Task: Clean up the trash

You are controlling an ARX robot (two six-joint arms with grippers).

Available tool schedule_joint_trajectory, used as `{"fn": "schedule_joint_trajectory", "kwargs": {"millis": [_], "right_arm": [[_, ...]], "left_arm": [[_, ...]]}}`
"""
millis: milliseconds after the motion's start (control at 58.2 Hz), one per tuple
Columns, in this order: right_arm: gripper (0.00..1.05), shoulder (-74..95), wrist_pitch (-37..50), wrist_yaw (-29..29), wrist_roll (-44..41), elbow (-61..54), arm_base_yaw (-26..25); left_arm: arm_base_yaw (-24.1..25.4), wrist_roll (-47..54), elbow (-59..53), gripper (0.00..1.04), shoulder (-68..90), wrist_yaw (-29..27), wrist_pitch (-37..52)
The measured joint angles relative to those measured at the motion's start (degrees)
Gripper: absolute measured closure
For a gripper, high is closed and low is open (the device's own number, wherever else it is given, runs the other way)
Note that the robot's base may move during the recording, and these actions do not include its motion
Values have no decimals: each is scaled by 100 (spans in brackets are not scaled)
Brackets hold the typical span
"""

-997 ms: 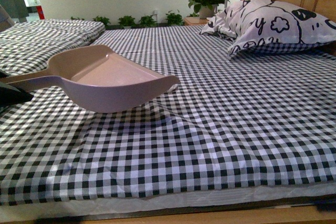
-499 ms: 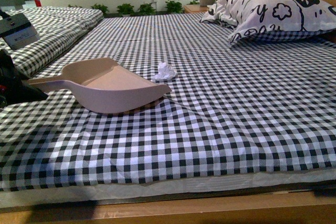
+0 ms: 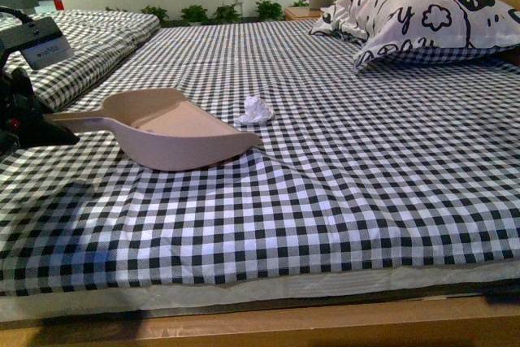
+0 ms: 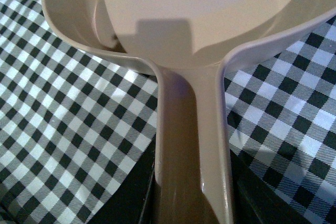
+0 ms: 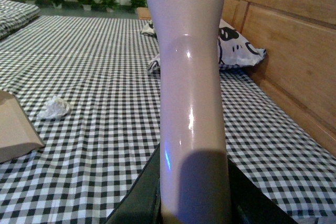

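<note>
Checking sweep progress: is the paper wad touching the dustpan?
Apart. The right wrist view shows a strip of checked sheet between the paper wad and the dustpan edge.

Dustpan handle (image 4: 191,145) & R-wrist pale handle (image 5: 191,103) — ends cut off, jaws mostly hidden.

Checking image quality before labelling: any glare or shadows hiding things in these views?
Front view: evenly lit, paper wad sharp; dustpan shadows the sheet beneath. Left wrist view: square shadow inside dustpan. Right wrist view: glare streaks on the close pink handle, its base dark.
</note>
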Motion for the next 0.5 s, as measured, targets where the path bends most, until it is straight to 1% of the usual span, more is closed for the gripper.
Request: {"fn": "schedule_joint_trajectory", "kwargs": {"millis": [258,499], "right_arm": [[85,0,0,-2,0,0,0],[85,0,0,-2,0,0,0]], "left_arm": [[-111,92,221,77,168,-42,-118],[-131,286,487,77,269,-170,-726]]}}
